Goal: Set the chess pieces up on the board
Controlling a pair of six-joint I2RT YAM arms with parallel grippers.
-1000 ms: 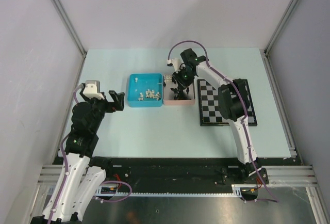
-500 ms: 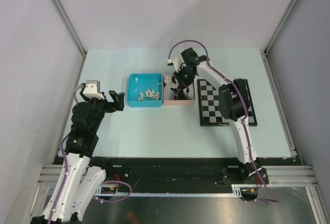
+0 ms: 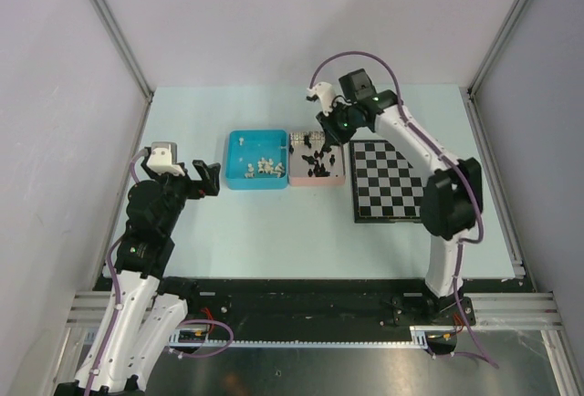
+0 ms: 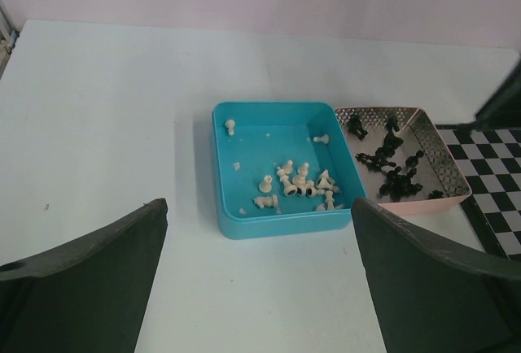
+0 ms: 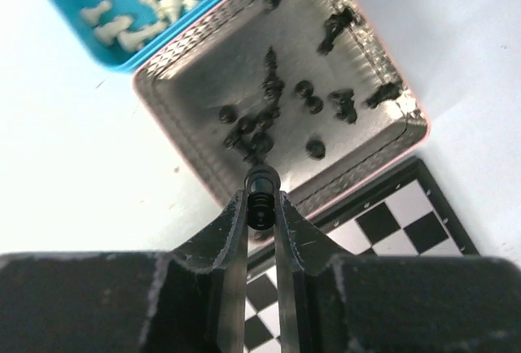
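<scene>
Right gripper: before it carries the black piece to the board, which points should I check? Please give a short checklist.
1. Grip: the black piece is clamped in the right gripper: ok.
2. Orientation of the piece in the grip: cannot tell, as it is seen end-on.
3. Clearance above the rim of the pink tray: cannot tell.
4. Squares of the board free of pieces: ok.
5. The left gripper is open and away from the board, beyond the blue tray: ok.

white-and-black arms (image 3: 412, 138), purple cables (image 3: 351, 55)
</scene>
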